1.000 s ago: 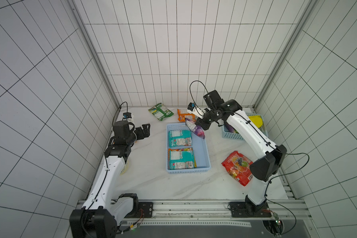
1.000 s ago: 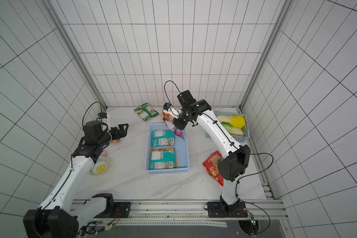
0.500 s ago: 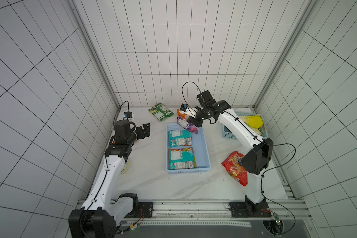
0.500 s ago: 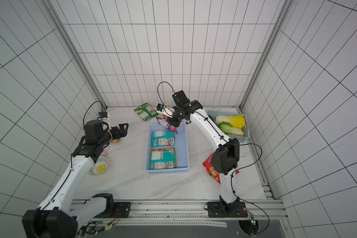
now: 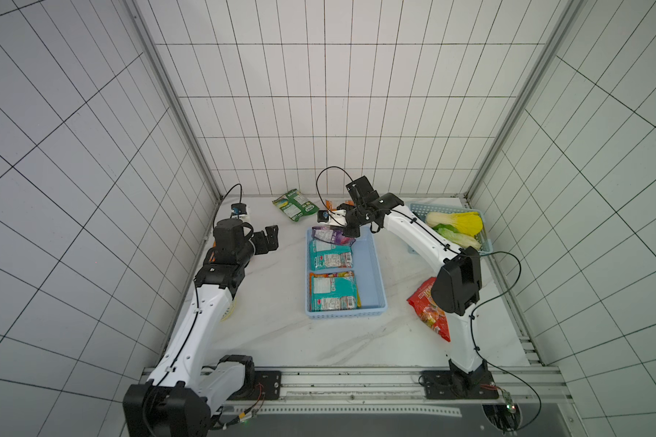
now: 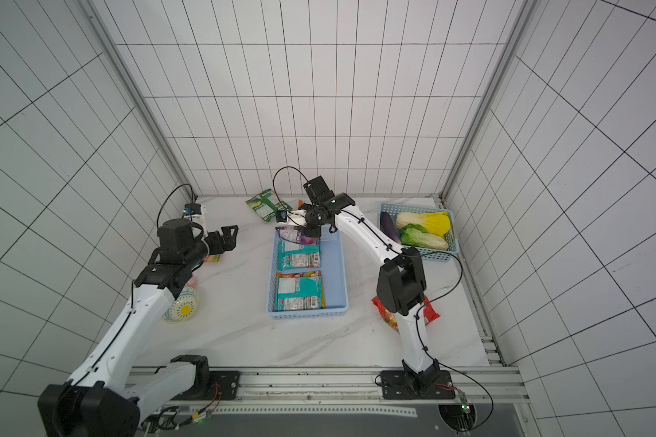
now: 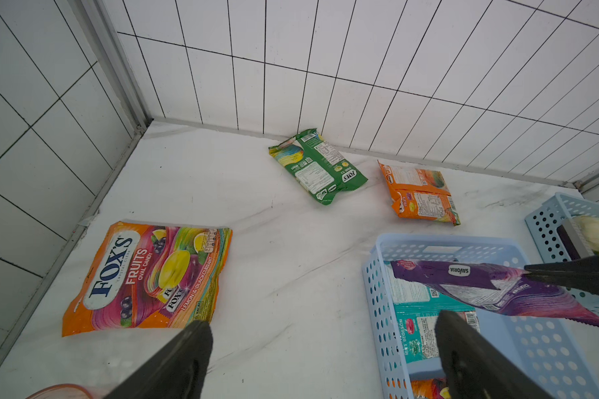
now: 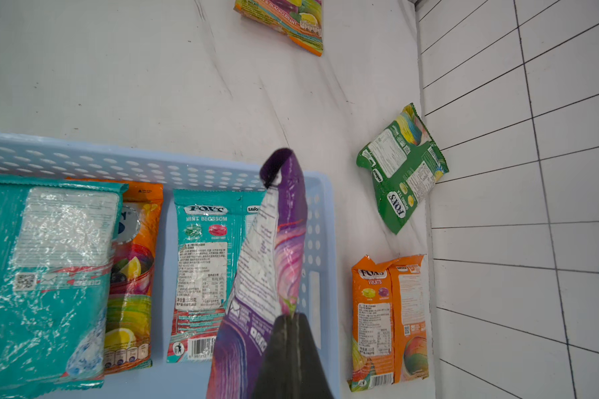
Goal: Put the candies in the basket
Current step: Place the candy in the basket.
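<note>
**Over the pale blue basket (image 5: pixel 372 265): purple candy bag (image 8: pixel 274 248) pinched**

Over the far end of the pale blue basket, your right tool (image 8: pixel 293 319) is clenched on an edge of the purple candy bag, which hangs above a teal Mint Blossom bag (image 8: pixel 201 262) lying inside. Your left tool (image 7: pixel 322 323) hangs released, gripping nothing. On the counter (image 5: pixel 273 302) lie a green bag (image 7: pixel 317 165), a small orange bag (image 7: pixel 421 195), a large FOX'S Fruits bag (image 7: pixel 146 276) and a red bag (image 5: pixel 428 314).
</note>
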Tool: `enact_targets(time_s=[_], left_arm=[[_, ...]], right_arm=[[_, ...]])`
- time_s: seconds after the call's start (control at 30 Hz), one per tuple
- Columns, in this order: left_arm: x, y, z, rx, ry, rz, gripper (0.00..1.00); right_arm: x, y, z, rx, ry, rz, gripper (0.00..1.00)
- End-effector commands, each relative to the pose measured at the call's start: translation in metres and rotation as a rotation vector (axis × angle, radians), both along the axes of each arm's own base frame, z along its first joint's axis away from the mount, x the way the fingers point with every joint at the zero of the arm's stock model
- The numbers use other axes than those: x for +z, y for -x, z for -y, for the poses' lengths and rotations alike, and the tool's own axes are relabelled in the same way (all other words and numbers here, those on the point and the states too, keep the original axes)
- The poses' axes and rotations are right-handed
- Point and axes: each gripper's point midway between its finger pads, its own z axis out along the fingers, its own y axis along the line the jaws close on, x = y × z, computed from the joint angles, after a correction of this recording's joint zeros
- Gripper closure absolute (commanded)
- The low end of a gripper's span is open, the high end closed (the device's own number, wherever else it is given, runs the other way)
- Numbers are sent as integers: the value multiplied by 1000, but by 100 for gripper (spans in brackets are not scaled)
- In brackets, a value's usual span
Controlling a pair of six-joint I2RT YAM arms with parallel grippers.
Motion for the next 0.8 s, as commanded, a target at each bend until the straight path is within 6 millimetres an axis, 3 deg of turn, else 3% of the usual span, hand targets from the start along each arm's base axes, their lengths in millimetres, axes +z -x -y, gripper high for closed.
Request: enact_targets(time_s=[0.0,0.13,0.27,0.47,0.77], left_arm=[[9,-3,-1,3,-24,27,2],[10,-4,0,2,-19,20,2],[5,-5,-1,0,-14,12,2],[7,-5,-2,5,-11,19,2],[5,-4,-1,-2,-6,15,2]], right_arm=[[-11,-7,-10,76,19,101,100],[-27,-13,-9,65,48,123,100],[-48,-2,-11,90,90,113,100],[-64,25,-23,145,75,63,100],[-92,51,-15,176,122,11,100]])
